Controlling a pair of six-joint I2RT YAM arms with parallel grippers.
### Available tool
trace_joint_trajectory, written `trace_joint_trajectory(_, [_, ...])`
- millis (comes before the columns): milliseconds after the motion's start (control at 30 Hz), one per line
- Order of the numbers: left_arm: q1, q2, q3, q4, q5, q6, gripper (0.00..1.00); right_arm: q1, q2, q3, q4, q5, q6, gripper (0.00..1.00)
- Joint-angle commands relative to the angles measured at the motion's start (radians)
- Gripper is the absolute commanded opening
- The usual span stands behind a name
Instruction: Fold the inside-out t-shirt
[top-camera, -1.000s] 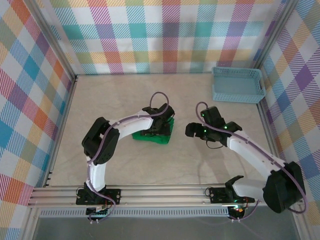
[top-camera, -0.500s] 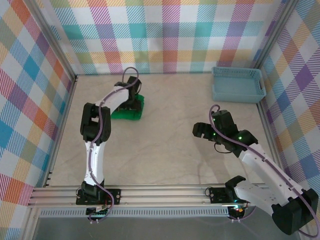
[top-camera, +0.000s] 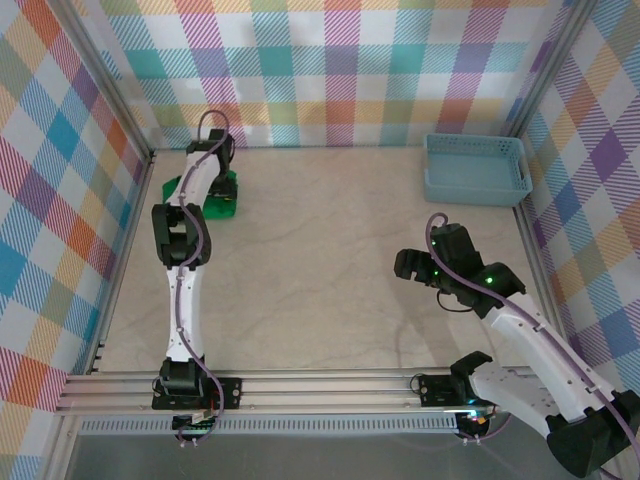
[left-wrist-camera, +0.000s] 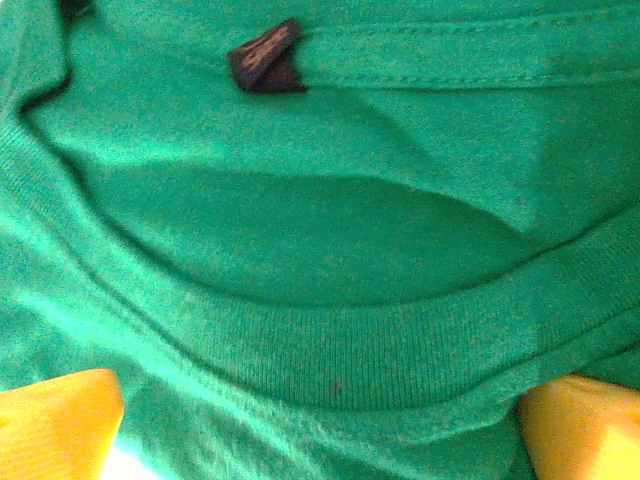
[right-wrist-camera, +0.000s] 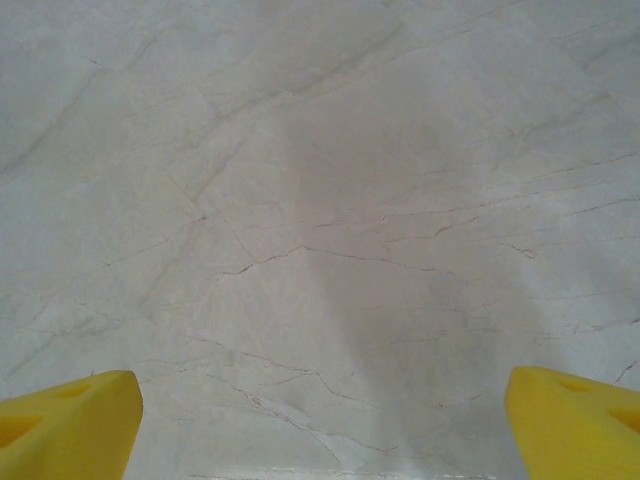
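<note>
The inside-out t-shirt (top-camera: 226, 196) is a small green bundle in the table's far left corner, partly hidden under my outstretched left arm. My left gripper (top-camera: 207, 186) lies on top of it. In the left wrist view the green cloth (left-wrist-camera: 330, 220) fills the frame, with its ribbed collar (left-wrist-camera: 350, 350) and a black tag (left-wrist-camera: 266, 58). My left gripper (left-wrist-camera: 320, 425) is open, its yellow fingertips (left-wrist-camera: 55, 420) wide apart and pressed against the fabric. My right gripper (top-camera: 410, 266) hangs open over bare table at the right, and its wrist view shows the gripper (right-wrist-camera: 320, 425) with nothing between its fingers.
A light blue plastic basket (top-camera: 476, 170) stands at the far right against the checked back wall. The enclosure's left wall and metal post (top-camera: 140, 200) are right beside the shirt. The marbled tabletop (top-camera: 320, 260) stretches between the arms.
My left arm has swept the green bundle from the table's middle to the far left corner. My right arm has risen a little and shifted slightly to the right.
</note>
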Motion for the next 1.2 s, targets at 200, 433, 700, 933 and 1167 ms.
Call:
trace_joint_trajectory(200, [0.006, -0.134, -0.026, -0.120, -0.160, -0.084, 1.00, -0.004, 0.050, 0.052, 0.024, 0.025, -0.010, 0.94])
trace_joint_trajectory(433, [-0.086, -0.726, -0.799, 0.436, -0.013, -0.089, 1.00, -0.064, 0.113, 0.077, 0.124, 0.145, -0.151, 1.00])
trace_joint_trajectory(700, [-0.125, -1.305, -1.683, 1.243, 0.065, -0.001, 1.00, -0.229, 0.313, -0.050, 0.514, 0.171, -0.350, 0.99])
trace_joint_trajectory(933, [-0.120, -1.168, -1.880, 1.537, 0.080, 0.081, 1.00, -0.323, 0.474, -0.225, 0.948, 0.117, -0.487, 1.00])
trace_joint_trajectory(1167, [-0.077, -1.089, -1.916, 1.752, 0.259, 0.155, 1.00, -0.420, 0.501, -0.411, 1.391, -0.100, -0.569, 1.00])
